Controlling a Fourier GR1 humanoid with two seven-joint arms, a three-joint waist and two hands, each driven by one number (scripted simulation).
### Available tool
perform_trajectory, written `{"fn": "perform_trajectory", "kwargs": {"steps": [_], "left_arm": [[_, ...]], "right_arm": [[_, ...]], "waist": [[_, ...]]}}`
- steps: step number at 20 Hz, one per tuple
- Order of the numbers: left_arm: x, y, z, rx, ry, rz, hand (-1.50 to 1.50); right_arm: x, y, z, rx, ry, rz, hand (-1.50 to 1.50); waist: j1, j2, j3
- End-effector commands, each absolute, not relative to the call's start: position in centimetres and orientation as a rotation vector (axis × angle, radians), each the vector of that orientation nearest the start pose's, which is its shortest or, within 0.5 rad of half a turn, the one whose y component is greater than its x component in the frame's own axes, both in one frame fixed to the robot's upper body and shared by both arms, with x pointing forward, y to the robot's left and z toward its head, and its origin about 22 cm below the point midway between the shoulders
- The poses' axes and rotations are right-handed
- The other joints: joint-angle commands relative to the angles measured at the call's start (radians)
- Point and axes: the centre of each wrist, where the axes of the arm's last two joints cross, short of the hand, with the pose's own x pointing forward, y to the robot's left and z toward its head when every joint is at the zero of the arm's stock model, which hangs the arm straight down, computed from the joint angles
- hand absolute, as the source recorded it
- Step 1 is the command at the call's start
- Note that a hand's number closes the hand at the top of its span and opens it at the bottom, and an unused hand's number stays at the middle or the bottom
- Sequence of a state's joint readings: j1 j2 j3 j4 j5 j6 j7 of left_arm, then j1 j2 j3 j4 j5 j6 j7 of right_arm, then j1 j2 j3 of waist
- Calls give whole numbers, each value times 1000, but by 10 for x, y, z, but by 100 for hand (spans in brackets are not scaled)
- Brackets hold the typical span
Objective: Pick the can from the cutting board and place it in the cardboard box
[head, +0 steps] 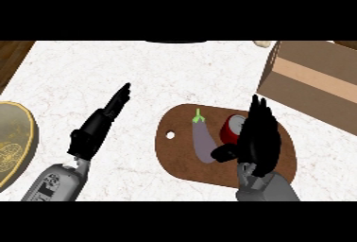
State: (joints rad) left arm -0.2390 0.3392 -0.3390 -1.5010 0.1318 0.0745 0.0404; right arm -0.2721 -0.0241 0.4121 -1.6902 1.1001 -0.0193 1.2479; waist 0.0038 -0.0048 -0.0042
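A: Room on the counter (140,66) first. Where is it open?

B: The pale marbled stretch between the left robot hand (97,125) and the cardboard box (314,80) lies bare, and so does the strip above the cutting board (178,160). The counter's left edge shows as a dark wooden wedge at the upper left. A yellowish plate (14,142) sits at the left border, cut off by it.

A: And the box?

B: It stands at the upper right, well apart from the left hand, just beyond the board's far right end. Its right part runs out of view and its inside cannot be seen, so I cannot tell what it holds.

A: What about the can?

B: The red can (233,128) rests on the brown cutting board, beside an eggplant (202,142) with a green stem. The right robot hand (259,137) is directly over the can's right side, fingers straight and spread, thumb reaching toward the eggplant's lower end. It is not closed round anything.

A: The left robot hand?

B: Flat and extended, fingers together and straight, pointing up and to the right over bare counter, holding nothing.

A: Anything hard to make out?

B: The right part of the can is hidden behind the right fingers; whether they touch it I cannot say. A dark shape at the top edge and a pale object (263,43) near the box corner are both cropped and unclear.
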Motion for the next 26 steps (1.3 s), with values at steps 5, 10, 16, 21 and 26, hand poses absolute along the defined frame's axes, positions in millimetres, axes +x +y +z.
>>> {"fn": "perform_trajectory", "kwargs": {"steps": [5,10,16,21,26], "left_arm": [[277,204,32,-43,-1600,-448,0],[286,206,50,-34,-1594,-457,0],[286,207,53,-49,-1608,-454,0],[274,208,42,-36,-1604,-463,0],[290,201,50,-28,-1609,-462,0]], "right_arm": [[273,-98,104,-1142,-713,359,-150],[273,-100,96,-1149,-669,382,-150],[283,-101,95,-1096,-635,403,-150],[279,-101,75,-1078,-597,401,-150],[294,-96,77,-1056,-591,414,-150]], "waist": [[5,3,2],[3,1,3],[7,2,3],[10,1,3],[6,6,4]]}}
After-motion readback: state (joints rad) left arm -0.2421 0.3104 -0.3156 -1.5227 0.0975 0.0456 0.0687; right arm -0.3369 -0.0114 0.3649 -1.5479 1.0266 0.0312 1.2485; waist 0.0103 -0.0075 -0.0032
